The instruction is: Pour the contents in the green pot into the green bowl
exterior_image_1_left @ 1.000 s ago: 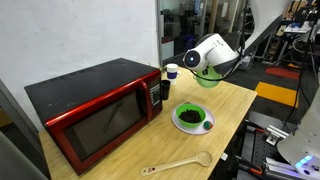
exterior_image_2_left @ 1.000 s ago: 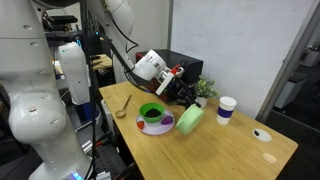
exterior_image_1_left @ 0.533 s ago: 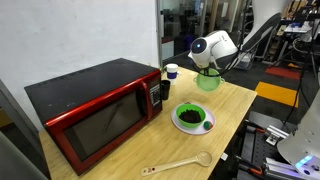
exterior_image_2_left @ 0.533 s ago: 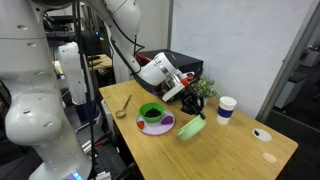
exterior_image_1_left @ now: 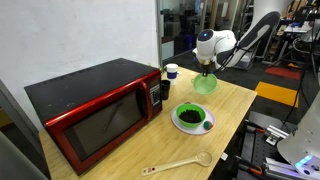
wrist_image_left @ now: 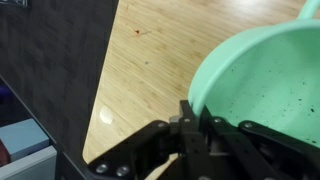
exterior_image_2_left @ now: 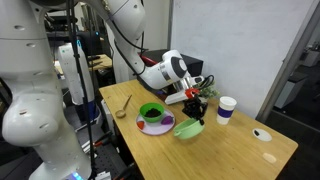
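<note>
In an exterior view the gripper [exterior_image_1_left: 206,68] hangs over the far end of the table [exterior_image_1_left: 228,100], clamped on the rim of the green pot [exterior_image_1_left: 205,85]; the pot is low over the wood, well apart from the green bowl [exterior_image_1_left: 192,118], which sits nearer the microwave [exterior_image_1_left: 90,105] and holds something dark; whether the pot touches the table cannot be told here.

In an exterior view from another side the green pot [exterior_image_2_left: 188,128] is tipped, its mouth turned partly sideways, just beside the green bowl [exterior_image_2_left: 151,112] and between it and a paper cup [exterior_image_2_left: 226,108]; the gripper [exterior_image_2_left: 196,104] grips it from above.

In the wrist view the gripper [wrist_image_left: 197,125] pinches the pot's rim, one finger inside and one outside; the green pot [wrist_image_left: 265,85] is pale mint-green, smooth plastic, its inside bare but for a few dark specks.

Judging by the near-empty pot and the dark heap in the bowl, the pouring looks done and setting the pot down is the step in hand; the next move calls for levelling the pot, lowering it onto bare wood, then letting go of the rim.
</note>
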